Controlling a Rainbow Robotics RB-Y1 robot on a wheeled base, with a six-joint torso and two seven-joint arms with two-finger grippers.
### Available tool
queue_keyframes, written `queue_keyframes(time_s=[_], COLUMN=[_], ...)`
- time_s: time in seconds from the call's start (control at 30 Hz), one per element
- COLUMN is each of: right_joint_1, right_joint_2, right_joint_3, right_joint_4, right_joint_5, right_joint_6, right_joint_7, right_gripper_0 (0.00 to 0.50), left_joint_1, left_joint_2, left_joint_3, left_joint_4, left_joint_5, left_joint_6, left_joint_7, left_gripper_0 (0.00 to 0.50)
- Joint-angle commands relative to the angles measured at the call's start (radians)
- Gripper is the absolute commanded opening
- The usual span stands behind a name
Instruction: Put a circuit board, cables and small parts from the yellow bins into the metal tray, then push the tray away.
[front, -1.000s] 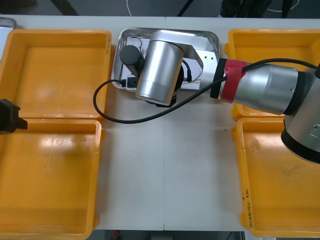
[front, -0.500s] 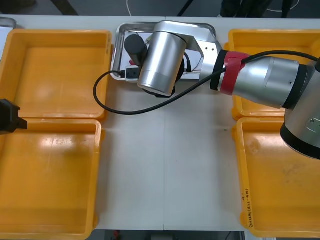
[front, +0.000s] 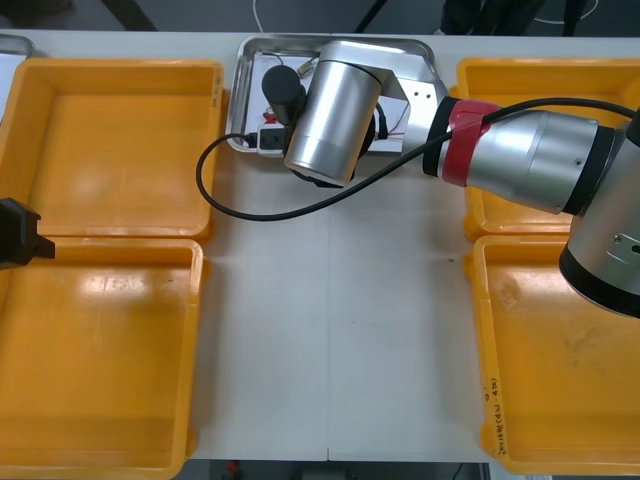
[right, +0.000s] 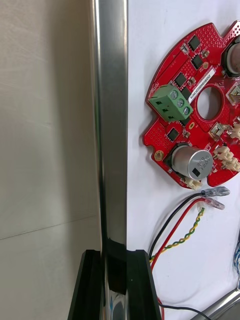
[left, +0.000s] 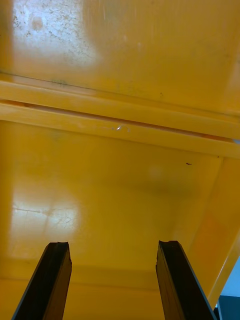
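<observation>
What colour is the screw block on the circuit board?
The block is green, on the red board in the tray; best in the right wrist view.

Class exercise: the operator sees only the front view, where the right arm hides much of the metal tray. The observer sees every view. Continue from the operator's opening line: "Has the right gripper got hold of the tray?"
Observer: Yes. The right gripper is shut on the rim of the metal tray, one finger on each side of it.
Operator: Is a board inside?
Observer: A round red circuit board lies flat on the tray's white inside, apart from the rim.
Operator: And the left gripper?
Observer: The left gripper is open, over a yellow bin.
</observation>
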Motion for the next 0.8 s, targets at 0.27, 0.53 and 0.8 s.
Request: queue_keyframes(time_s=[0.27,0.53,0.8], right_joint_1=[-0.061,-0.061,-0.061], right_joint_2=[0.018,0.018,0.018], right_joint_3=[0.011,0.011,-0.017], right_joint_4=[0.020,0.022,-0.020], right_joint_5=[-0.003,-0.002,-0.008], right_joint_6=[-0.031,-0.037,0.044], right_joint_7=[0.049,0.066,0.050], right_gripper_0=[0.000,0.500,0.500], left_joint_1=[0.017,0.017,0.017], left_joint_2=[0.044,0.044,0.044], left_joint_3=[0.029,0.029,0.029], left_joint_4=[-0.029,-0.029,-0.029], left_joint_5=[0.007,0.007,0.007], left_joint_6=[0.007,0.007,0.007], left_joint_7=[-0.076,-0.076,-0.076], left_gripper_0=[0.500,0.500,0.500])
